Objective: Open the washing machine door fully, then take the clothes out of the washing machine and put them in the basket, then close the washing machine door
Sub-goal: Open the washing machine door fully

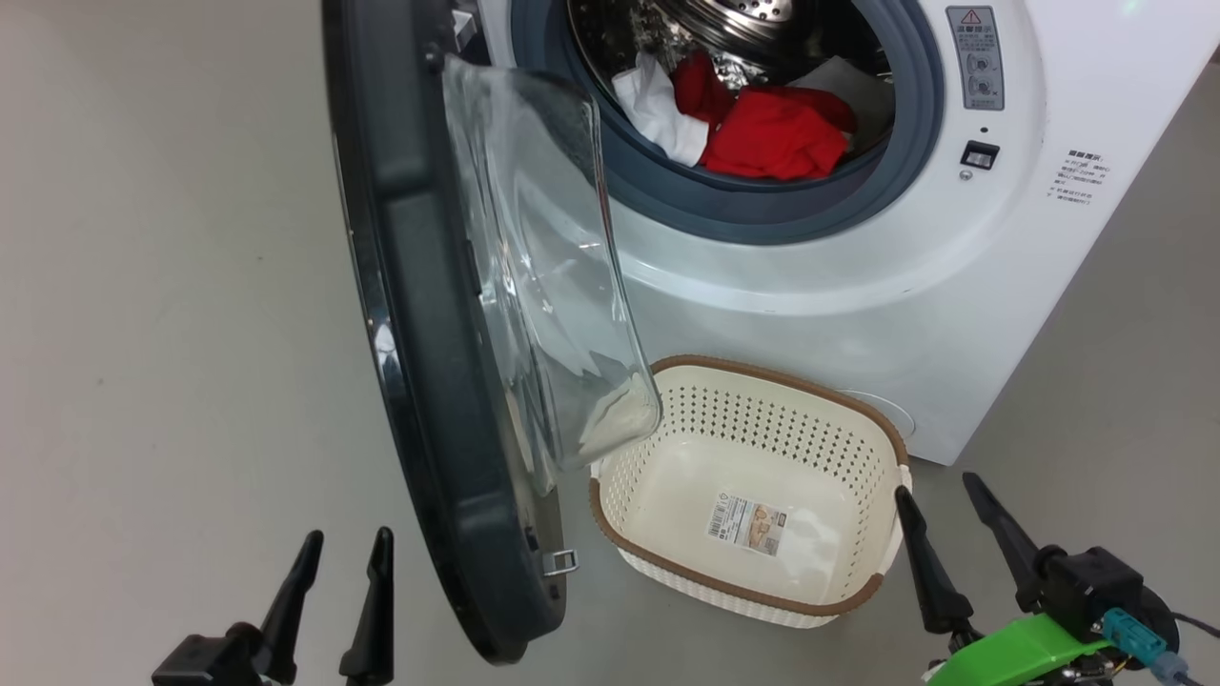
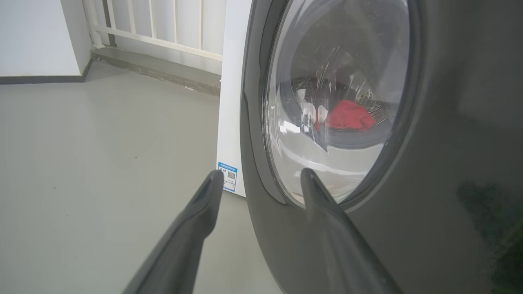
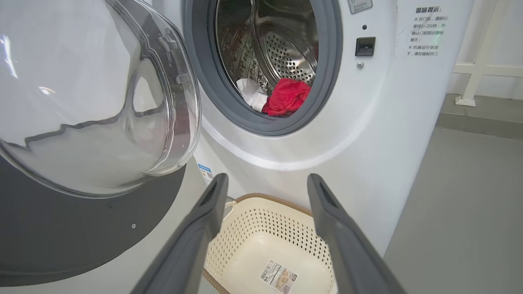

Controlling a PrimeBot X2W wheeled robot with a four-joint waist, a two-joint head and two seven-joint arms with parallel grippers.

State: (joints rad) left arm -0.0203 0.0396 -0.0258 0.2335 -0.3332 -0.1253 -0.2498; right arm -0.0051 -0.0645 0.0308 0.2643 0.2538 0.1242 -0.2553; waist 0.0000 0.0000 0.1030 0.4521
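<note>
Head view looks down on the white washing machine (image 1: pixel 858 286), which stands on a grey floor (image 1: pixel 143 333) with its round opening uncovered. Its black-rimmed door (image 1: pixel 419 333) is swung out to the left of the opening and seen nearly edge-on, the clear glass bowl bulging toward the machine. The cream basket (image 1: pixel 762 419) sits on the floor just in front of the machine, below the opening and right of the door, holding nothing but a paper label (image 1: pixel 748 524) on its bottom. The clothes (image 1: pixel 772 133), red with a white piece at their left, lie at the front of the steel drum (image 1: pixel 753 14), against the grey ring (image 1: pixel 762 205). Both sets of fingers are spread wide and hold nothing. The left fingers (image 1: pixel 376 600) are low on the door's outer side; whether they touch it cannot be told. The right fingers (image 1: pixel 926 557) are just right of the basket.
</note>
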